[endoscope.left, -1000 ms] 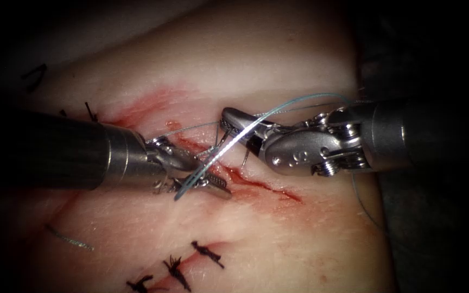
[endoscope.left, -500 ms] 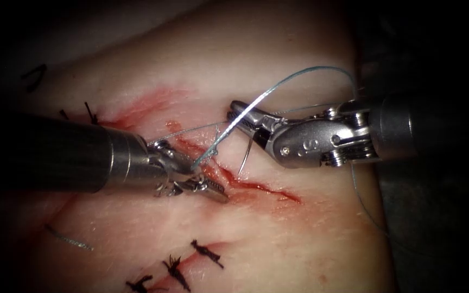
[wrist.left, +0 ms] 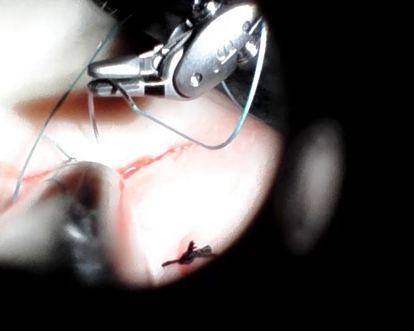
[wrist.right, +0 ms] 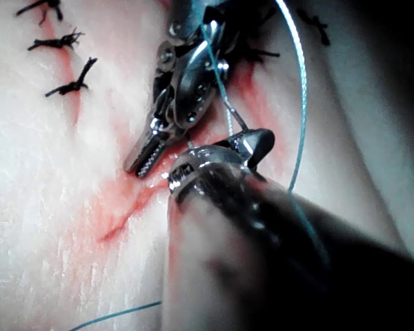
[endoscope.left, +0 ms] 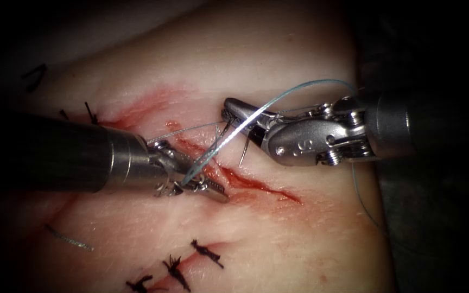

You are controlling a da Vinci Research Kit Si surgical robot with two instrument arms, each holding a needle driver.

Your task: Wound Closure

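- Pale pink tissue (endoscope.left: 278,239) fills my endoscope view, smeared with red fluid (endoscope.left: 142,108) along the cut (endoscope.left: 256,184), which runs diagonally down to the right.
- Dark knotted stitches (endoscope.left: 177,271) sit along an older closed line near the lower edge; a loose cut end of thread (endoscope.left: 69,239) lies at lower left.
- The tissue drops into darkness on the right, behind the right shaft; the open tissue below the cut is free of tools.
- My left end effector (endoscope.left: 207,187) lies over the cut's upper end, jaws slightly open, the thread (endoscope.left: 229,135) looped over them close to their base.
- The blue thread arcs from there up across the right end effector (endoscope.left: 234,114) and loops over its wrist.
- My right end effector sits just right of the cut, jaws closed on the needle (endoscope.left: 243,152); in the left wrist view the needle (wrist.left: 93,117) hangs from those jaws (wrist.left: 110,77), held near one end, tip toward the tissue. I cannot tell whether the tip touches it.
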